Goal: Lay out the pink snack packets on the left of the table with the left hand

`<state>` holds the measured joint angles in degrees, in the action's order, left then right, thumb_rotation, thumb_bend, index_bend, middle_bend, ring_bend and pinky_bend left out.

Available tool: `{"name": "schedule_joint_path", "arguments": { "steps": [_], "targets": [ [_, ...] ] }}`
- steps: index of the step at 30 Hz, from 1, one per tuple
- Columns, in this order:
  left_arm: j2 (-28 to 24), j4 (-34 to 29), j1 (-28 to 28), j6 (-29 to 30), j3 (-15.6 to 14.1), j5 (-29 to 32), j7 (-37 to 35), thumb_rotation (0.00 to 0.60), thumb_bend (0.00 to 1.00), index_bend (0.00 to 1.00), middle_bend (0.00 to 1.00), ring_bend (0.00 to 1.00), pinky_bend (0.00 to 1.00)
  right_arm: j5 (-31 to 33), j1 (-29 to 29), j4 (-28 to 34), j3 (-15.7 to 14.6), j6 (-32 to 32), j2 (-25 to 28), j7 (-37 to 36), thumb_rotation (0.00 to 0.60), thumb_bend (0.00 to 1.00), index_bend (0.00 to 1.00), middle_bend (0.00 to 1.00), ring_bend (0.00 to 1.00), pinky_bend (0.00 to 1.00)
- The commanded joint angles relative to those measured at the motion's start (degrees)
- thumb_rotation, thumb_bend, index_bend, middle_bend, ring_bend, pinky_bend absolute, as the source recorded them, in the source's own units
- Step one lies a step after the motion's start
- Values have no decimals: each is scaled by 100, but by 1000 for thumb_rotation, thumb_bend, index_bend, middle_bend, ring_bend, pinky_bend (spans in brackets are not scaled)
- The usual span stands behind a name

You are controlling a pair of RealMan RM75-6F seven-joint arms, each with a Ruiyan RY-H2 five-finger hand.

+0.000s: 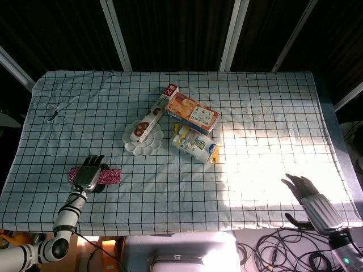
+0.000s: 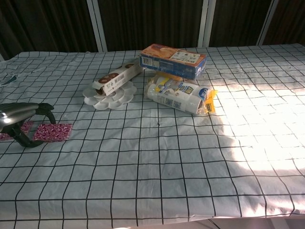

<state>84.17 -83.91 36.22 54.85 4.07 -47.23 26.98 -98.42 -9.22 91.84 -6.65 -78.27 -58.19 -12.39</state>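
Left hand (image 1: pixel 88 174) is hovering low over the near-left part of the table (image 1: pixel 261 113), palm down, fingers pointing away from the robot and slightly spread. It is sitting right on top of the pink snack packets (image 1: pixel 110 176): one end is sticking out just to the hand's right, another pink end is showing just to its left, and the middle is hidden under the palm. In the chest view the hand (image 2: pixel 19 119) is arching over the packets, fingertips (image 2: pixel 46 108) curling down, the packet (image 2: pixel 53 131) lying flat on the checked cloth beside and under it. Cannot tell whether the fingers are actually touching the packets or gripping anything; nothing is visibly lifted.

Right hand (image 1: pixel 309 195) is hanging at the near-right table edge, well apart from everything, fingers spread and holding nothing.

Farther from the left hand, up and to its right, a white flower-shaped plate (image 1: pixel 144 139) is carrying a long cookie box (image 1: pixel 154 115) lying tilted across it. Just beyond that an orange-and-blue biscuit box (image 1: pixel 193 112) is lying, and beside it a white-and-yellow snack bag (image 1: pixel 195 144).
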Motion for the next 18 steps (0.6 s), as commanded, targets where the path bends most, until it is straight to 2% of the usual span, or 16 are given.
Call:
{"name": "schedule_joint_path", "arguments": {
  "steps": [1, 8, 18],
  "targets": [
    [23, 48, -8, -50, 16, -25, -92, 600, 378, 650, 58, 0, 0, -1, -2, -3, 2, -2, 1, -1, 600, 236, 0, 0, 0, 0],
    [30, 150, -137, -107, 124, -394, -779, 600, 441, 704, 117, 0, 0, -4, 34, 24, -35, -2, 6, 37, 600, 236, 0, 0, 0, 0],
    [-144, 313, -452, -220, 203, -1414, -2438, 600, 458, 715, 130, 0, 0, -19, 64, 67, -64, -10, 20, 71, 600, 235, 0, 0, 0, 0]
  ]
}}
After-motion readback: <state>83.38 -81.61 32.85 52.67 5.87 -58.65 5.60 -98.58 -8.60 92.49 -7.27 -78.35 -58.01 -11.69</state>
